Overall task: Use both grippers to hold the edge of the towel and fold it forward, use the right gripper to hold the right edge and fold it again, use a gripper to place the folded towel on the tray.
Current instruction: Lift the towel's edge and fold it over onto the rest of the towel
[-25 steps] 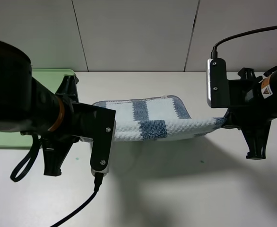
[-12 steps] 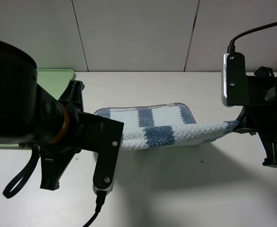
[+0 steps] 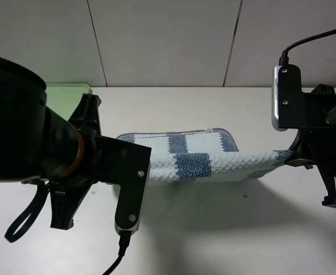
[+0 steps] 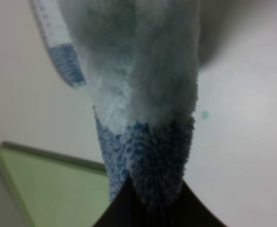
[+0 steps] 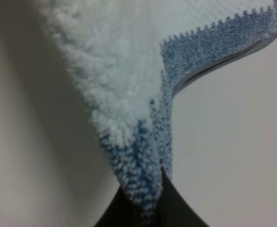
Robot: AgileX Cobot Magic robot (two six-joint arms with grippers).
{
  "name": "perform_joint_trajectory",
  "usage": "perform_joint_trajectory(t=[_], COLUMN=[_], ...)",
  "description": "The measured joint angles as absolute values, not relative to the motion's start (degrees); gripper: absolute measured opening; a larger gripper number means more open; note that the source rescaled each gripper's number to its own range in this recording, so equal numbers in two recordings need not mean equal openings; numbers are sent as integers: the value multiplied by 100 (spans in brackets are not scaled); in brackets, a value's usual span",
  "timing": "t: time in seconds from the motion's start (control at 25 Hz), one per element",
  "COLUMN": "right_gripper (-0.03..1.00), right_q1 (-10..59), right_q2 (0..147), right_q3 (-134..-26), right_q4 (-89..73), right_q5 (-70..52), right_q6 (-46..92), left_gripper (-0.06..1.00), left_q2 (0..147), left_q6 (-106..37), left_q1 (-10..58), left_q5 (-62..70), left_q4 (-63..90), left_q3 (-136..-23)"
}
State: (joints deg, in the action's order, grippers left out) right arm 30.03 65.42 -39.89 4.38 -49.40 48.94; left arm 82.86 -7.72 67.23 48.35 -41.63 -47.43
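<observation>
The black-jawed left gripper (image 4: pixel 148 208) is pinched fully together on a blue-grey corner of the soft, waffle-textured, blue-grey and white striped towel (image 3: pixel 196 163). The black right gripper (image 5: pixel 150 201) is clamped just as tightly on the opposite corner, just beside the thin grey hem (image 5: pixel 242 51). In the high view the raised near edge spans the centre from nine o'clock to three o'clock between the two claws. The rest of the cloth lies toward twelve o'clock on the off-white table (image 3: pixel 225 229). The flat light-green plastic tray (image 3: pixel 70 91) sits at about ten o'clock, mostly hidden behind the left arm. The cloth looks light and limp and sags where unsupported, though its nubbly weave should resist slipping. It is probably best held at the hemmed corners, with both claws moved together so the edge stays taut.
</observation>
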Motion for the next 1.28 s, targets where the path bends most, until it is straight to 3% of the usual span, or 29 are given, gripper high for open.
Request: perform_joint_trajectory(t=[1.28], right_gripper=[0], right_q1=[3003], right_q2=[8512], right_q3=[-3989], right_q4=[476], right_q5=[-3434], right_q6=[4678], left_gripper=[0], left_q2=[8928], left_q6=[-620], left_q1=[4919], left_q5=[3651], left_q4=[-4376], left_q3=[-4750])
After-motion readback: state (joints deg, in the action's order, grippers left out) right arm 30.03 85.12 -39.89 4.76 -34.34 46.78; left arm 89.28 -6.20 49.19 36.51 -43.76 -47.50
